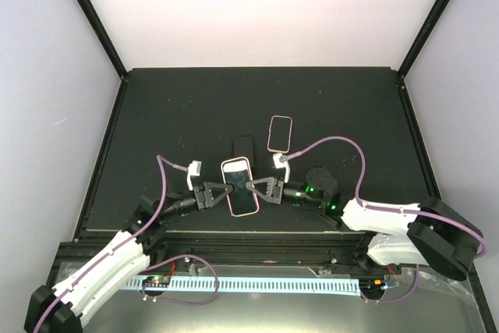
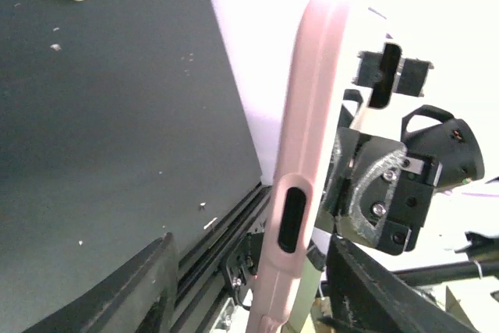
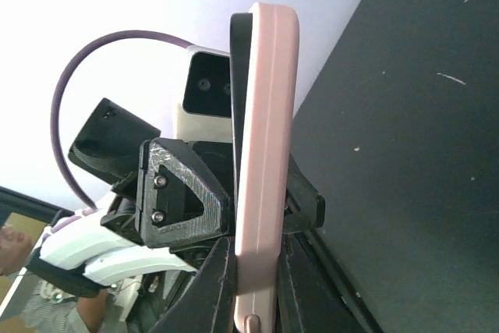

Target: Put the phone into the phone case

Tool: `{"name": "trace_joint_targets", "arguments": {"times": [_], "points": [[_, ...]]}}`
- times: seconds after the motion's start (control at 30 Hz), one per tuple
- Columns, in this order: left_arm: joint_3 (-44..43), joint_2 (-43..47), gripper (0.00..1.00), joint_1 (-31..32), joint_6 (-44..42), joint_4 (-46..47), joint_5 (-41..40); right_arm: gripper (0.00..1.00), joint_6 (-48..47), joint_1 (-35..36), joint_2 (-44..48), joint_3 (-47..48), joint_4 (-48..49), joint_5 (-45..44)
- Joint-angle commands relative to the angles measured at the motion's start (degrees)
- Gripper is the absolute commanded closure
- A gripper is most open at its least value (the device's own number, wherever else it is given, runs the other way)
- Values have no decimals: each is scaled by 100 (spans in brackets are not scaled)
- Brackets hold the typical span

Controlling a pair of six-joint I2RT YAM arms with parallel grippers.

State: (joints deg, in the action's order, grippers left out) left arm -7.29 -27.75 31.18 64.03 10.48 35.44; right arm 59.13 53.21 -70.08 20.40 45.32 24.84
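both arms meet mid-table | left gripper point(image 1: 221, 195) open around one long edge and right gripper point(image 1: 257, 188) clamped on the opposite long edge of the pink phone case point(image 1: 239, 186), held off the black table point(image 1: 179, 107) | phone point(image 1: 242, 192) sits in it, screen up | beyond the fingers: dark phone point(image 1: 243, 147) and second, empty pink phone point(image 1: 280, 132) case lying flat

You have the dark-screened phone in its pale pink, round-cornered phone case point(image 1: 239, 187) held above the black table, screen up, clamped on one long side by the right gripper, the left gripper open around the other. From the wrist views the pink case edge point(image 3: 263, 169) stands upright, with an oval side cutout point(image 2: 291, 220) showing.
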Motion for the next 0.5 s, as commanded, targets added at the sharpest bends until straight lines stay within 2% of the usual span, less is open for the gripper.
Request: {"name": "trace_joint_targets", "arguments": {"times": [0.0, 0.13, 0.2, 0.33, 0.4, 0.47], "points": [[165, -4, 53, -33, 439, 1003, 376, 99, 265, -21, -55, -29, 1143, 223], [229, -46, 77, -40, 382, 1172, 438, 95, 246, -26, -133, -58, 1273, 281], [277, -52, 84, -38, 406, 1370, 528, 85, 19, -49, -64, 40, 993, 429], [195, -55, 98, -43, 194, 1528, 852, 61, -566, -100, 304, 414, -197, 568], [106, -71, 98, -50, 27, 1484, 1038, 53, -736, -125, 495, 552, -588, 528], [48, -91, 98, -44, -92, 1505, 1224, 49, -899, -158, 631, 742, -1031, 485]]}}
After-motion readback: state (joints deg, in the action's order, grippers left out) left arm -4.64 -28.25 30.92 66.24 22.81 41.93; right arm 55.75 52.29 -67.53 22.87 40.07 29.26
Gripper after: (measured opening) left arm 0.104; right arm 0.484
